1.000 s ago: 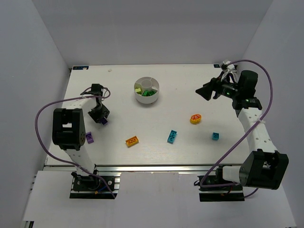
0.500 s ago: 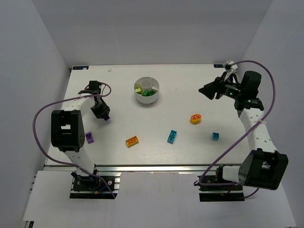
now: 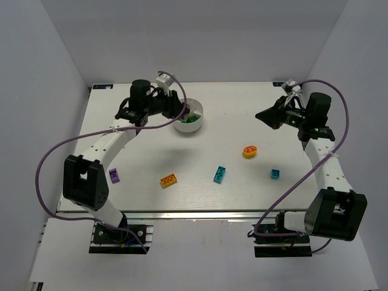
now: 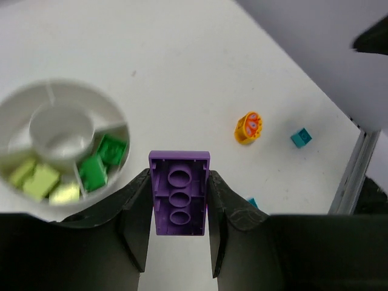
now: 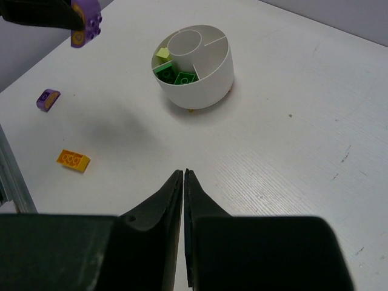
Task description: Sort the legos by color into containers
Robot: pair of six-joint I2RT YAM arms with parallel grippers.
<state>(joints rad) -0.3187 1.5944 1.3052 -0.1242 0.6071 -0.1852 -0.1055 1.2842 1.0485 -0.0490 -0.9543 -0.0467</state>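
My left gripper (image 4: 179, 174) is shut on a purple lego (image 4: 179, 193), gripping its two long sides with the hollow underside facing the camera. It hangs in the air just left of the white bowl (image 3: 195, 125), above table height. The right wrist view shows that same purple lego (image 5: 86, 21) at the top left. The bowl's wedge containers hold green legos (image 4: 100, 160) and lime legos (image 4: 39, 182). My right gripper (image 5: 183, 173) is shut on nothing, raised at the far right (image 3: 263, 115).
Loose on the table are a small purple lego (image 3: 113, 175), an orange one (image 3: 168, 180), a cyan one (image 3: 220, 174), a smaller cyan one (image 3: 275, 174) and a round yellow-orange piece with red (image 3: 249, 151). Grey walls enclose three sides of the table.
My left arm has swung up from the table's left side to beside the bowl, carrying the purple lego. The right gripper's jaws have closed.
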